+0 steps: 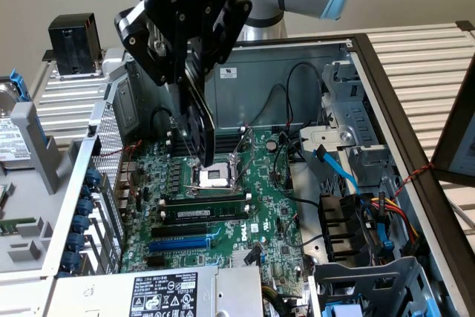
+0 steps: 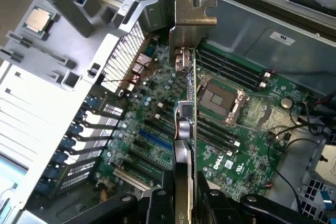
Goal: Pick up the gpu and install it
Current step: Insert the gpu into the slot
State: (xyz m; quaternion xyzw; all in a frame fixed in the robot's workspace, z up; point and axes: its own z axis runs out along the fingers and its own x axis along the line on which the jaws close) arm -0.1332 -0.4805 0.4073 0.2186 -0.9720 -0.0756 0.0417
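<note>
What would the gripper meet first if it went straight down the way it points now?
Probably the motherboard near the empty CPU socket; the gpu held in the gripper would touch first. Depth is unclear.

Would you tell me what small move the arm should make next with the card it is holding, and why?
Probably shift the gpu sideways toward the blue slot before lowering: the hand holds it on edge by the CPU socket, not over that slot.
</note>
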